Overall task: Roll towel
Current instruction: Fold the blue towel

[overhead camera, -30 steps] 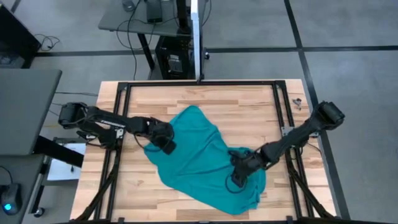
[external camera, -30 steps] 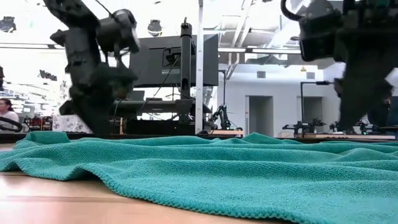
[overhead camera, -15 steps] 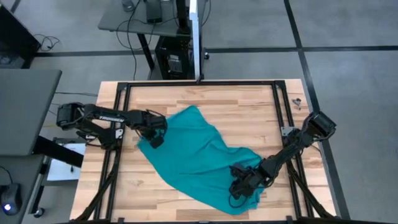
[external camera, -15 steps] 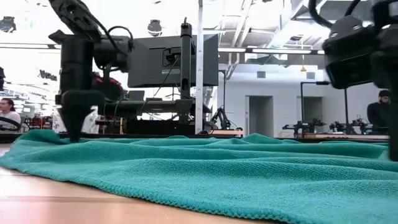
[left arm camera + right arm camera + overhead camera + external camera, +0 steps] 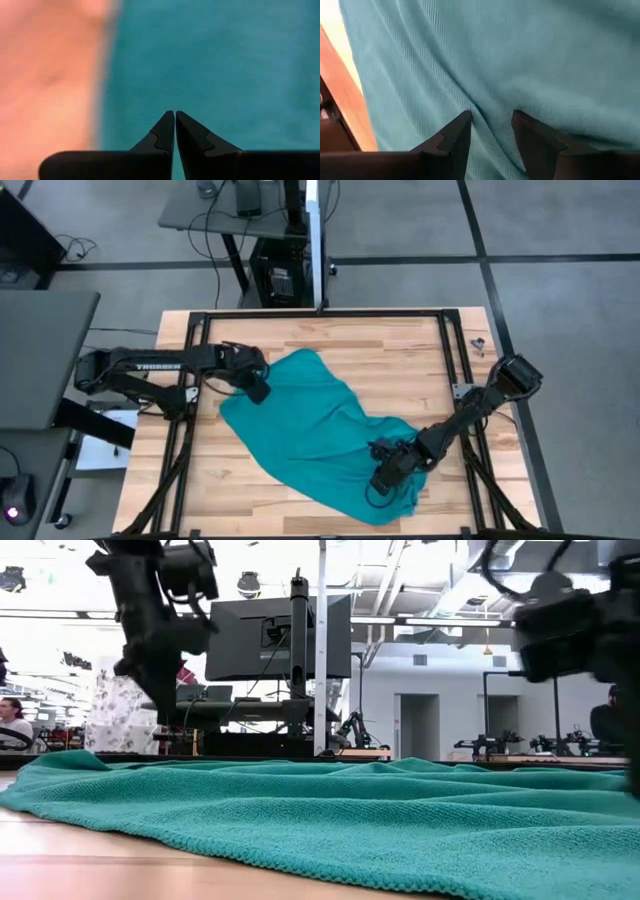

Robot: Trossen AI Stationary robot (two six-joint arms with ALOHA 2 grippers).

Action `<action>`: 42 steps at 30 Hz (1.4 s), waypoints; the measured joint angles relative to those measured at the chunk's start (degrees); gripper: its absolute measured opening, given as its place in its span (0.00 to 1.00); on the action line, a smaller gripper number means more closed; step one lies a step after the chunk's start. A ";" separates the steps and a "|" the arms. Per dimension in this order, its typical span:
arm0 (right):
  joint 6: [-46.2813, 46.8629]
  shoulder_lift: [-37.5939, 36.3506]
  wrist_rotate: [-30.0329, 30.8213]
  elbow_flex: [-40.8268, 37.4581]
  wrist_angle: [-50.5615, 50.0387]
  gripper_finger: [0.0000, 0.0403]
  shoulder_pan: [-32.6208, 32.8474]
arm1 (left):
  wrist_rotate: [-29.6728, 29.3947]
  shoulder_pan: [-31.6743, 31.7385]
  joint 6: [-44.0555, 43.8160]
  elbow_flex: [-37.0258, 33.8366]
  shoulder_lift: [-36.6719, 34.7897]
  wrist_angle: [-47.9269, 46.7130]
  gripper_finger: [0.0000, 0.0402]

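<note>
The teal towel [image 5: 320, 430] lies spread flat on the wooden table, slanting from the far middle to the near right. It fills the foreground of the low view [image 5: 330, 810]. My left gripper [image 5: 258, 390] is shut and empty. It hangs raised over the towel's left edge [image 5: 107, 75]. My right gripper [image 5: 385, 478] is open and low over the towel's near right part. Its two fingertips [image 5: 465, 120] stand on either side of a low ridge of cloth [image 5: 492, 112]. My right gripper comes at the towel from above with its fingers open astride a ridge of cloth [image 5: 492, 125]. I cannot tell whether the fingertips touch the cloth. The towel lies flat on the table under it.
A black metal frame [image 5: 320, 313] runs around the table top. Bare wood [image 5: 400, 360] shows at the far right and along the near left [image 5: 230, 490]. A small dark object [image 5: 478, 343] lies at the far right corner. Monitors and people show in the room beyond.
My left gripper has gone toward the table's far left with the towel's left part, which now lies flatter and farther left, then risen clear of the cloth. My right gripper has gone toward the near edge, and the towel's right part has hardly changed.
</note>
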 joint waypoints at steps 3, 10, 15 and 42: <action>0.59 -1.04 0.23 0.11 -2.18 0.35 -1.03 | 3.20 -4.20 -4.49 -3.41 0.81 9.99 0.00; 11.34 1.00 0.82 0.24 -3.33 0.33 3.05 | -4.95 -3.20 -2.03 -8.26 10.66 13.55 0.00; 21.62 5.90 2.06 1.89 1.32 0.32 6.48 | -4.80 3.56 5.15 -7.59 18.78 24.52 0.00; -13.98 15.28 2.42 25.76 -6.70 0.31 -8.56 | 1.73 29.28 40.56 24.09 27.98 7.44 0.00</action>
